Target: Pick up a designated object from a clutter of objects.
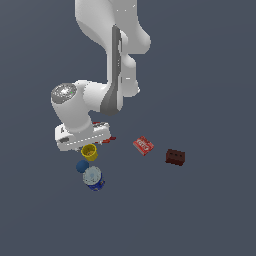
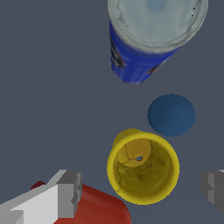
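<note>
The gripper [image 2: 142, 190] hangs low over the clutter, jaws spread wide, and the cup [image 2: 143, 168] stands upright right between them, mouth open to the wrist camera. Neither finger touches it: one grey finger [image 2: 70, 192] sits off to one side with a clear gap, the other finger [image 2: 214, 189] just peeks in at the frame edge on the opposite side. So the hand is open and holding nothing.

Under the nearer finger, the red drill [image 2: 98, 208] lies on the floor, its rounded body close beside the cup's wall; whether they touch, I can't tell. Beyond the cup from the hand sits the ball [image 2: 171, 114], just beside the cup's rim, and past that the can [image 2: 146, 41] stands with its pale lid up.

In the exterior view, the white hand [image 1: 82, 137] covers most of the drill, with the cup [image 1: 89, 152] poking out just below it, then ball [image 1: 82, 166] and can [image 1: 93, 178] in a tight row. Well away to the exterior view's right lie the red box [image 1: 143, 145] and the brown block [image 1: 175, 157], apart from each other.
</note>
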`<state>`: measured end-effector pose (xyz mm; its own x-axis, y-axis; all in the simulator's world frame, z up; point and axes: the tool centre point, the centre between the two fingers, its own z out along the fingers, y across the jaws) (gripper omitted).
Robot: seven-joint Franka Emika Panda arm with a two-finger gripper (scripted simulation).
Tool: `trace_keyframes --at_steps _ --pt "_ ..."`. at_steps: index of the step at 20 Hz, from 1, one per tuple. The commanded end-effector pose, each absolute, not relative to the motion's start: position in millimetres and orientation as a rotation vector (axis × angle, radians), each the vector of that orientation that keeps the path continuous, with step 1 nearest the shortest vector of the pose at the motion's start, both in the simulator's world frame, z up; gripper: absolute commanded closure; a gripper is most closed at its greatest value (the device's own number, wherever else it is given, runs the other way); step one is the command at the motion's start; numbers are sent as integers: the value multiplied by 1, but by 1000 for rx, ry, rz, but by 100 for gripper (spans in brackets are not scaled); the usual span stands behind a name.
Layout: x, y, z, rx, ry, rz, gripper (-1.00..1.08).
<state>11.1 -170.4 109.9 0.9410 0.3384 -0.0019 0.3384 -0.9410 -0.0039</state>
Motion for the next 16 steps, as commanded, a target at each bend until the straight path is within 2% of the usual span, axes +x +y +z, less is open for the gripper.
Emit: trace_keyframes --at_steps 1,16 --pt "9 -177 103 -3090 -561 1 -92" --pt "6 -182 76 -3088 -575 1 -92"
